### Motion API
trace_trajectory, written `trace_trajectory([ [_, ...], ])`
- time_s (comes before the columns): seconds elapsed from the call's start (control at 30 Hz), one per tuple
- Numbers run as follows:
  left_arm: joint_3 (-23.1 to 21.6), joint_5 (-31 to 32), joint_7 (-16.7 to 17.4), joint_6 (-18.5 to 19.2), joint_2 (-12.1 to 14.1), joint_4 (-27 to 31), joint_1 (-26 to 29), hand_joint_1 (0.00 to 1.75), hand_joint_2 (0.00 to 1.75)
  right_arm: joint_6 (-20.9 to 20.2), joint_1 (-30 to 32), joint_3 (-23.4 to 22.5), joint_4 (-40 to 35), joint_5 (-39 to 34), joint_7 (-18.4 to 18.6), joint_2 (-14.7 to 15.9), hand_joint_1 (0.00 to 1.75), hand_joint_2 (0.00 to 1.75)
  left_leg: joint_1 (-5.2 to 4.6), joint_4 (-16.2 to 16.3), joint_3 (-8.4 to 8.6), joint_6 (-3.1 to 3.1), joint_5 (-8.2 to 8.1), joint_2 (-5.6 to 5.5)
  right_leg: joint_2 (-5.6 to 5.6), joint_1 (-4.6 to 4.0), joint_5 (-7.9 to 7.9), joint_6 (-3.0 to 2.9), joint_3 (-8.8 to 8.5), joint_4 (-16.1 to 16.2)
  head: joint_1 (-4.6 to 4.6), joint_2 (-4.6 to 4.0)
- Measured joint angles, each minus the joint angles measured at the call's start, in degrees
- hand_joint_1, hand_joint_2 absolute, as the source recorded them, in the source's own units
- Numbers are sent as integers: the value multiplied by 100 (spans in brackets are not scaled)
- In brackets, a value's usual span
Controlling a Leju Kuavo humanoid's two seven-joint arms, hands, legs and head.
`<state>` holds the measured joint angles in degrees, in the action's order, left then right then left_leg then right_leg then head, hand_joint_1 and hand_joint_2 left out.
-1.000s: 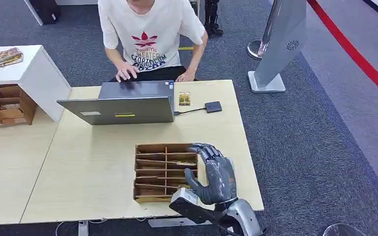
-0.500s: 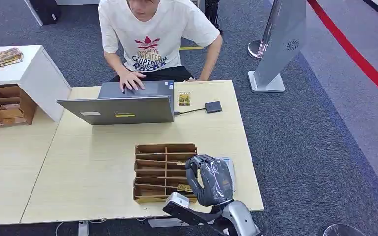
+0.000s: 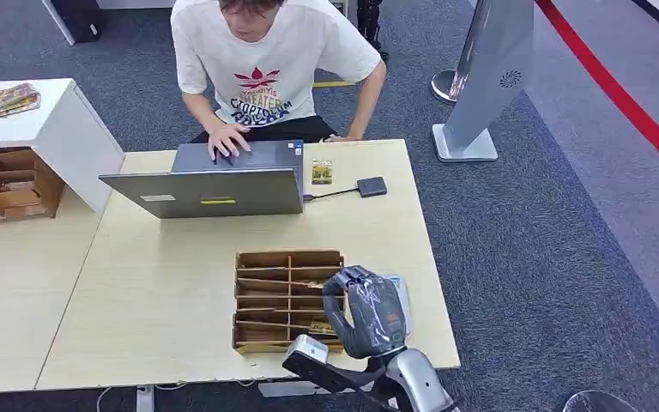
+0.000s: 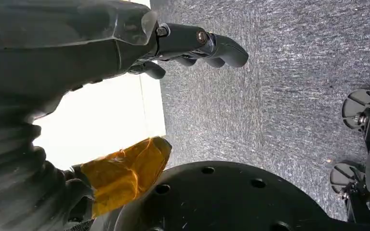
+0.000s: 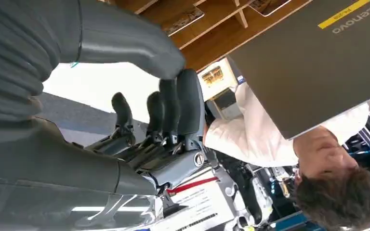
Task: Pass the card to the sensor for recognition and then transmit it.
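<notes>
the right hand [image 3: 369, 311] hung with curled, empty fingers [image 5: 173, 103] beside the brown wooden slotted card box [image 3: 287, 299] on the pale tabletop [image 3: 163, 300]; the left hand [image 4: 77, 43] gripped nothing.

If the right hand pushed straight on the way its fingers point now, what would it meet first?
Most likely the brown wooden slotted card organizer. In the head view the right hand sits at its right edge, fingers curled toward the compartments. Depth is unclear; it may pass just above the rim.
</notes>
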<state>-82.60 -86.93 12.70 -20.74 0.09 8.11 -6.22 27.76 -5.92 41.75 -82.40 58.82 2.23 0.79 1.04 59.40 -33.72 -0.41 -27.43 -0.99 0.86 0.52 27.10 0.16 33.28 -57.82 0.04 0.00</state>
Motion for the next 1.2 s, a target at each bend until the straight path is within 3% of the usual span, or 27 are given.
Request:
trace_trajectory([
  [0.07, 0, 0, 0, 2, 0, 0, 0, 0, 175, -7, -21, 33, 24, 2, 0, 0, 91, 175, 0, 0, 0, 0, 0, 0, 0, 0, 0, 0, 0, 0, 0, 0],
  [0.2, 0, 0, -2, 2, 0, 0, 0, 0, 175, -61, -114, 114, 109, 17, 0, 0, 79, 175, 0, 0, 1, 0, 0, 0, 0, 0, 0, 0, 0, 0, -2, 0],
  [0.27, -2, 0, -2, 9, 0, 0, 1, 0, 175, -83, -150, 138, 160, 28, 2, 0, 84, 175, 0, 0, 0, 0, 0, -1, -1, 0, 0, 0, 0, 0, -2, 0],
  [0.33, -4, 0, -2, 18, 0, 0, -1, 0, 175, -98, -201, 155, 225, 31, 20, 0, 73, 175, 0, 0, 0, 0, 0, 0, 0, 0, 0, 0, 0, 0, -2, 0],
  [0.47, -18, 2, -2, 28, 0, 0, -1, 0, 175, -175, -300, 208, 415, 13, 85, -7, 70, 175, 0, 0, 0, 0, 0, 0, 0, 0, 0, 0, 0, 0, 0, 0],
  [0.87, -57, 2, -2, 35, 0, 0, -2, 0, 175, -184, -458, 223, 883, 33, 197, -85, 73, 175, 0, 0, 0, 0, 0, 0, 0, 0, 0, 0, 0, 0, -2, 0],
  [0.93, -57, 4, -7, 37, 0, 0, -1, 0, 175, -186, -471, 223, 920, 33, 197, -96, 66, 175, 0, 0, -1, 0, 0, 0, 0, 0, 0, 0, 0, 0, -2, 0],
  [1.2, -61, 11, -11, 55, 2, 0, -2, 0, 175, -208, -586, 221, 1152, 55, 251, -181, 80, 175, 0, 0, 0, 0, 0, 0, 0, 0, 0, 0, 0, 0, 0, 0],
])
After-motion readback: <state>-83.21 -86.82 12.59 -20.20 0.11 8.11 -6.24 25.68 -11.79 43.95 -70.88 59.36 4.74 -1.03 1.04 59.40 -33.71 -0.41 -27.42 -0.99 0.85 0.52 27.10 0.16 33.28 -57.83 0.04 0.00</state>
